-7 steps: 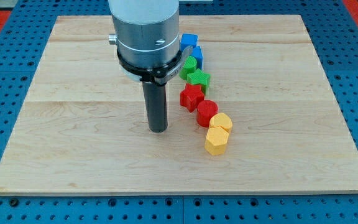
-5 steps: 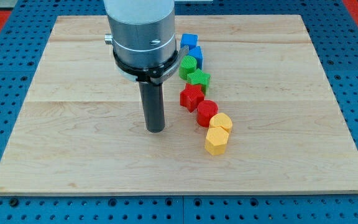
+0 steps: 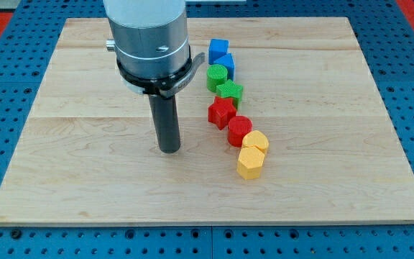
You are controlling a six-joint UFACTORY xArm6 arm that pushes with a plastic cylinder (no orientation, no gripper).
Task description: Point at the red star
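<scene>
The red star point(image 3: 221, 112) lies on the wooden board point(image 3: 85, 173) in the middle of a curved row of blocks. My tip point(image 3: 168, 150) rests on the board to the view's left of the red star and a little lower, well apart from it. The rod hangs from a wide grey cylinder at the view's top.
The row runs from two blue blocks point(image 3: 221, 54) at the top, through a green round block point(image 3: 216, 76) and a green star point(image 3: 230, 92), past the red star to a red round block point(image 3: 239, 130) and two yellow blocks point(image 3: 251, 155). Blue pegboard surrounds the board.
My tip has slid to the view's left, away from the red star. No block has moved.
</scene>
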